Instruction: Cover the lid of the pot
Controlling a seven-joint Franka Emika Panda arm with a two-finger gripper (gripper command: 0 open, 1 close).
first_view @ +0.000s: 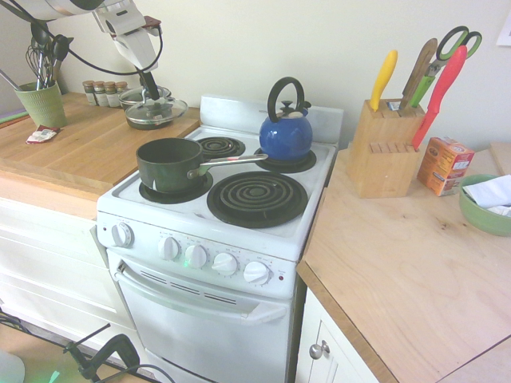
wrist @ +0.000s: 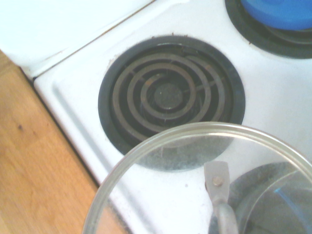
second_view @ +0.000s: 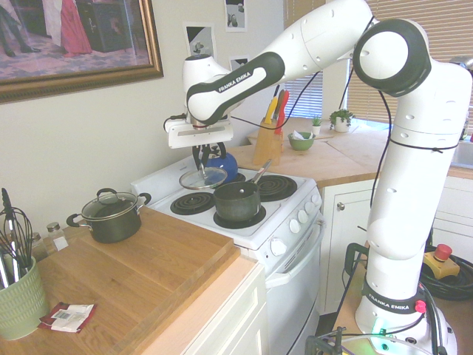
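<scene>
arm [second_view: 244, 81]: stretched out, raised | hand [second_view: 201, 157]: pointing steeply down, fingers clamped

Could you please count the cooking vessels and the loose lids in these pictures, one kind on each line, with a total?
Pots: 2, the green saucepan and the small dark pot
Kettles: 1, the blue kettle
Loose lids: 1, the glass lid
Total: 4
</scene>
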